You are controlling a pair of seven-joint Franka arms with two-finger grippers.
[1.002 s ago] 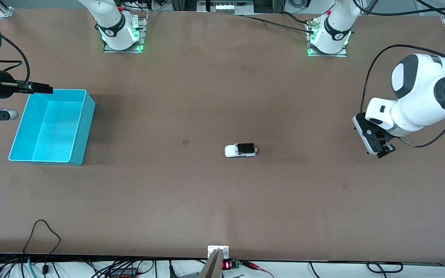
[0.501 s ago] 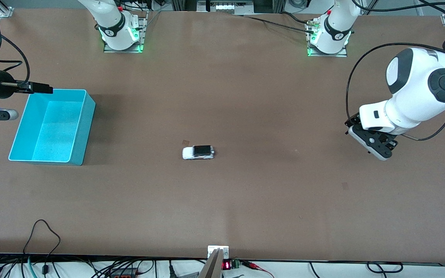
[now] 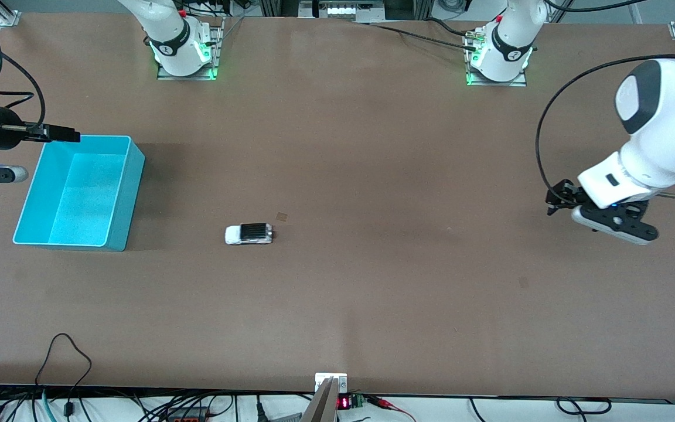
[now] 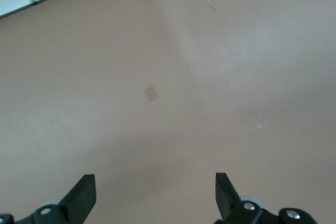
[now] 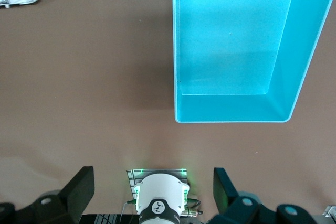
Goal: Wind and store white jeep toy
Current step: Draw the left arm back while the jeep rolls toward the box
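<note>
1. Brown tabletop (image 3: pixel 372 146) fills the scene, with both arm bases along its edge farthest from the front camera and cables along the nearest edge.
2. White jeep toy (image 3: pixel 248 234) sits on its wheels on the open table, black ribbed roof up, between the two grippers and closer to the right arm's end.
3. Cyan bin (image 3: pixel 79 190) stands near the right arm's end, apart from the jeep, with nothing visible inside it.
4. Right gripper (image 3: pixel 59 134) hangs over the bin's rim at the corner farthest from the front camera; its wrist view shows the fingers (image 5: pixel 79 190) spread wide and holding nothing, the bin below and the jeep at the picture's corner.
5. Left gripper (image 3: pixel 566 202) hovers over bare table near the left arm's end, well apart from the jeep.
6. Its fingers (image 4: pixel 84 198) are spread wide with only tabletop between them.
</note>
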